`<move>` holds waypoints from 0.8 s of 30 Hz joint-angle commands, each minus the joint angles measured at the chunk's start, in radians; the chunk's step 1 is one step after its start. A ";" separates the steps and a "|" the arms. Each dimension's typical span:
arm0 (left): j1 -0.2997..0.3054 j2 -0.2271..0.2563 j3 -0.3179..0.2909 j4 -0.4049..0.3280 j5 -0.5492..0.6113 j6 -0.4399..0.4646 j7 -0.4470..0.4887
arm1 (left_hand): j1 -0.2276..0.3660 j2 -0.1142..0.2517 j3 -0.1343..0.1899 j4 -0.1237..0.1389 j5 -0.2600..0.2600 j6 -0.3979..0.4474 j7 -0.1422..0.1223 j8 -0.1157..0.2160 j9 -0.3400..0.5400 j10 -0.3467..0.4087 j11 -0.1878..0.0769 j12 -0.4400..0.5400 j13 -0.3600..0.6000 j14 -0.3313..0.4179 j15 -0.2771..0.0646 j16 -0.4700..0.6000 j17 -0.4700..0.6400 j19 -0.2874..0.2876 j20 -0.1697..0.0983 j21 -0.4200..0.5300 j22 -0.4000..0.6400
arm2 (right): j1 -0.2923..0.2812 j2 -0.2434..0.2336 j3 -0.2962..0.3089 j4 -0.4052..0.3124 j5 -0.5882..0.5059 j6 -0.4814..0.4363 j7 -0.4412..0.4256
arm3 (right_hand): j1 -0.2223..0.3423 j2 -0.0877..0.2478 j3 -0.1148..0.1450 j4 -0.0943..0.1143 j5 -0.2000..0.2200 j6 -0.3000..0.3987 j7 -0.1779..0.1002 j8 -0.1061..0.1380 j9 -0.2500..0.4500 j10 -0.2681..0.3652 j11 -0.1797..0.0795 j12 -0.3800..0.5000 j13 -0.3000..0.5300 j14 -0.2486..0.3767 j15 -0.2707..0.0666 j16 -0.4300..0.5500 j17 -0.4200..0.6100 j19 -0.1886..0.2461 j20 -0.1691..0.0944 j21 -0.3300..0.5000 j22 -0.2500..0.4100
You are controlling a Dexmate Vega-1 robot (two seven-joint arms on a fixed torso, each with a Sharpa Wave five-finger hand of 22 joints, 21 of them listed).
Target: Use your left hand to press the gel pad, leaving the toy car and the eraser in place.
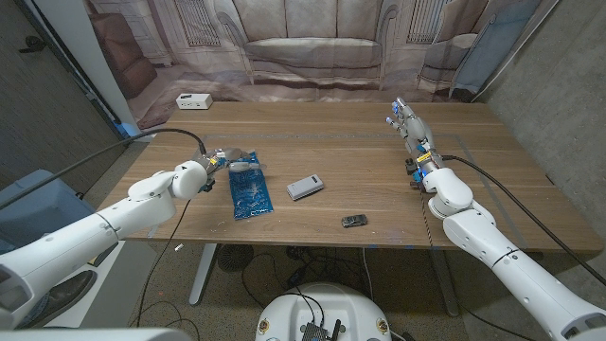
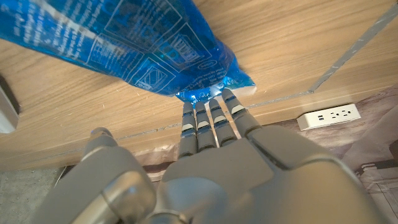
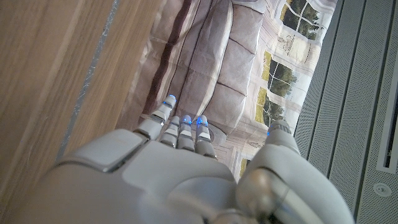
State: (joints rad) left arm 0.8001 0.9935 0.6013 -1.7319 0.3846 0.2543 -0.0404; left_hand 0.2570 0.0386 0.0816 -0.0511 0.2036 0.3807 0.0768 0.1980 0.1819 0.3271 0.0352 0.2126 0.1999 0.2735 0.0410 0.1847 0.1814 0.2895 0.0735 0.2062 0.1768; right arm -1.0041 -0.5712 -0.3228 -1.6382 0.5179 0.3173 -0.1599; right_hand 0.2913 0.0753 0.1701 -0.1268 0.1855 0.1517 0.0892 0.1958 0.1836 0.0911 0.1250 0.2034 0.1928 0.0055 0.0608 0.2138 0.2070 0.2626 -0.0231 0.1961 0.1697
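Nearby, left hand (image 2: 205,162) fingertips (image 2: 214,102) touching blue gel pad (image 1: 249,189), white print unreadable, holding nothing.

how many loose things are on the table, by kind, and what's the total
gel pad: 1
eraser: 1
toy car: 1
power strip: 1
total: 4
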 commanded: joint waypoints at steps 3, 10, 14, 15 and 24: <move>0.033 0.013 -0.033 -0.027 -0.014 -0.007 0.056 | 0.007 0.009 0.002 -0.003 0.001 0.003 -0.005 -0.003 0.002 0.009 -0.006 0.004 0.003 0.011 0.000 0.007 -0.001 -0.001 -0.007 -0.003 0.003 | 0.001 0.003 -0.001 0.001 -0.004 0.006 -0.002 | 0.005 0.004 0.003 -0.005 -0.001 0.011 0.002 -0.001 0.003 0.007 0.000 -0.001 0.002 0.006 0.000 -0.002 0.005 0.004 0.003 -0.001 0.003; 0.053 0.021 -0.051 -0.046 -0.022 -0.005 0.079 | 0.008 0.010 0.003 -0.004 0.000 0.004 -0.006 -0.003 0.002 0.012 -0.004 0.005 0.003 0.013 -0.001 0.007 -0.001 0.000 -0.006 -0.003 0.003 | 0.001 0.004 -0.002 0.005 -0.008 0.012 -0.001 | 0.005 0.005 0.003 -0.004 -0.001 0.011 0.001 -0.001 0.003 0.005 -0.002 -0.001 0.002 0.005 0.000 -0.002 0.005 0.004 0.002 -0.001 0.003; 0.066 0.023 -0.065 -0.052 -0.043 -0.012 0.088 | 0.009 0.011 0.003 -0.005 0.000 0.005 -0.006 -0.003 0.002 0.014 -0.008 0.005 0.003 0.013 -0.001 0.007 -0.001 0.001 -0.006 -0.003 0.003 | -0.001 0.006 0.000 0.001 -0.005 0.007 -0.006 | 0.005 0.005 0.003 -0.004 -0.001 0.011 0.001 -0.001 0.003 0.006 -0.001 -0.001 0.002 0.006 0.000 -0.002 0.005 0.004 0.003 -0.001 0.003; 0.071 0.024 -0.071 -0.052 -0.053 -0.018 0.091 | 0.010 0.011 0.003 -0.005 0.000 0.005 -0.006 -0.003 0.002 0.015 -0.007 0.006 0.003 0.013 0.000 0.007 -0.001 0.001 -0.007 -0.003 0.003 | 0.000 0.004 -0.001 0.003 -0.008 0.011 -0.002 | 0.005 0.005 0.003 -0.005 -0.001 0.011 0.001 -0.001 0.003 0.006 -0.001 -0.001 0.002 0.006 0.000 -0.002 0.005 0.004 0.002 -0.001 0.003; 0.102 0.036 -0.103 -0.078 -0.069 -0.015 0.133 | 0.011 0.012 0.003 -0.007 0.000 0.006 -0.005 -0.003 0.002 0.017 -0.007 0.006 0.003 0.018 0.001 0.008 -0.001 0.002 -0.006 -0.003 0.003 | -0.001 0.008 -0.002 0.004 -0.007 0.015 -0.003 | 0.006 0.004 0.003 -0.005 -0.002 0.011 0.002 -0.002 0.003 0.006 -0.001 -0.001 0.002 0.006 -0.001 -0.002 0.005 0.004 0.002 -0.001 0.003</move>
State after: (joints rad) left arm 0.8692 1.0177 0.5327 -1.7842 0.3394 0.2398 0.0517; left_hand 0.2621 0.0437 0.0817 -0.0511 0.2036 0.3805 0.0767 0.1979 0.1819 0.3323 0.0301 0.2126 0.1999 0.2826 0.0395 0.1847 0.1766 0.2895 0.0735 0.2062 0.1768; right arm -1.0034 -0.5669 -0.3235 -1.6362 0.5127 0.3265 -0.1629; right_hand 0.2913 0.0753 0.1701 -0.1268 0.1855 0.1517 0.0892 0.1958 0.1836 0.0911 0.1250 0.2035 0.1928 0.0054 0.0606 0.2138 0.2069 0.2626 -0.0231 0.1961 0.1697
